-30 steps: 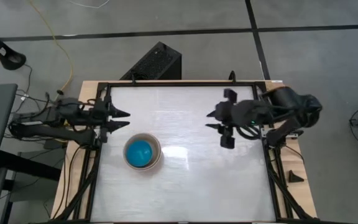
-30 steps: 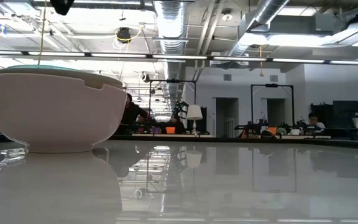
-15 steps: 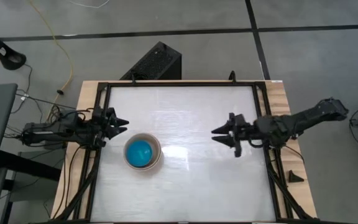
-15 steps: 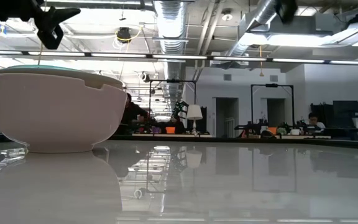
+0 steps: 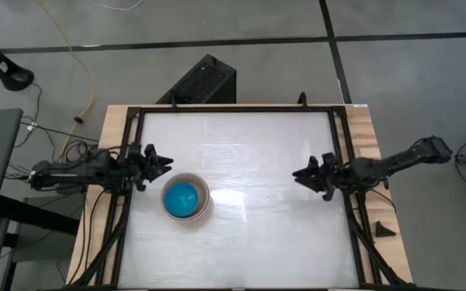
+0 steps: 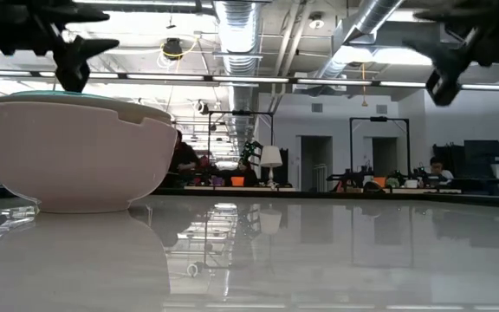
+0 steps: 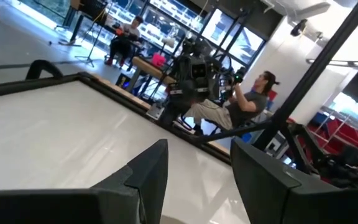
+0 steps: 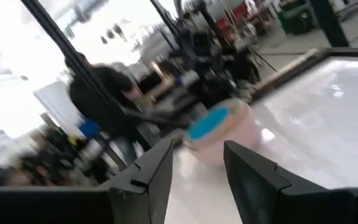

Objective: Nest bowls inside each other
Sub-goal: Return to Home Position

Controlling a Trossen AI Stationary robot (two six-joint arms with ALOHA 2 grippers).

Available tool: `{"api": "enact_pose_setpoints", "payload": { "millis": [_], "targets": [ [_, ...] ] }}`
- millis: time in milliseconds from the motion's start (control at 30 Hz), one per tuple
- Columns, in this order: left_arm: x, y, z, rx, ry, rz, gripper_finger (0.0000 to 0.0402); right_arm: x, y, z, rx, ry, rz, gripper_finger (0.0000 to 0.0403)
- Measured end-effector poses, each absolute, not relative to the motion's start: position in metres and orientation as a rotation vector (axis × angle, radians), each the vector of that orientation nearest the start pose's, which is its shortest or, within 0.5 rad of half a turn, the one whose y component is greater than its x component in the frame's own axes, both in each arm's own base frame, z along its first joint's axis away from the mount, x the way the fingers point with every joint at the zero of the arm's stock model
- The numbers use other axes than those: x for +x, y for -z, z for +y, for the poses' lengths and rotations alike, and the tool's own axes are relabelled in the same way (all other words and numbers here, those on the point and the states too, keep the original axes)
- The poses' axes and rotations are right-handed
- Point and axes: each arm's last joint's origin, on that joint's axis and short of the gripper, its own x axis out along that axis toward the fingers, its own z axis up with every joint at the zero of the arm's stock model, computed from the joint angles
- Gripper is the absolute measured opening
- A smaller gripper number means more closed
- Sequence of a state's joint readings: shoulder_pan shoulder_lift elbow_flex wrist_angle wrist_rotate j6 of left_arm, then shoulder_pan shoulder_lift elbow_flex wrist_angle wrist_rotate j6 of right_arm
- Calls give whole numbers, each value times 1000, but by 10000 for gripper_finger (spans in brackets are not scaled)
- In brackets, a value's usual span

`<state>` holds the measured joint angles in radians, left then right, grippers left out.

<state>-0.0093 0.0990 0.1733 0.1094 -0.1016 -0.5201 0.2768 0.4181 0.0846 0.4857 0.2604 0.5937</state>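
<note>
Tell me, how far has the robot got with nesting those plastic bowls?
Looks essentially done. A small bright blue round plastic bowl sits innermost in a large pale round plastic bowl on the white table; layers between can't be counted. Nothing is in hand: the left gripper and right gripper are open, empty, at the table's sides. No loose bowl shows, so probably nothing remains but parking.

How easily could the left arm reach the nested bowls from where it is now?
Probably yes, easily: the left gripper hangs close beside the nested bowls, jaws open, with nothing between them. The right gripper waits at the right edge of the table.
</note>
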Motion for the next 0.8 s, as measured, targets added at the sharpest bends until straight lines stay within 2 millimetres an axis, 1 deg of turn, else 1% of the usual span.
{"api": "enact_pose_setpoints", "payload": {
  "millis": [100, 200, 333, 433, 533, 667, 733, 800],
  "targets": [
    [96, -213, 2, -538, -39, -212, 163, 121, -194, 26, 567, -26, -61, 173],
    [99, -200, 2, -546, -28, -215, 161, 120, -187, 24, 540, 4, 1, 157],
    [102, -184, 2, -546, -34, -185, 145, 119, -177, 22, 501, 44, 99, 121],
    [103, -179, 2, -540, -45, -132, 125, 118, -172, 22, 427, 54, 150, 88],
    [103, -177, 2, -500, -51, -115, 104, 118, -170, 21, 298, 56, 171, 55],
    [103, -175, 2, -348, -67, -86, 77, 118, -168, 19, 44, 44, 202, 22],
    [103, -174, 2, -304, -81, -77, 67, 117, -167, 19, -60, 33, 210, 19],
    [103, -173, 4, -316, -139, -76, 60, 117, -167, 19, -130, 26, 211, 21]
  ]
}}
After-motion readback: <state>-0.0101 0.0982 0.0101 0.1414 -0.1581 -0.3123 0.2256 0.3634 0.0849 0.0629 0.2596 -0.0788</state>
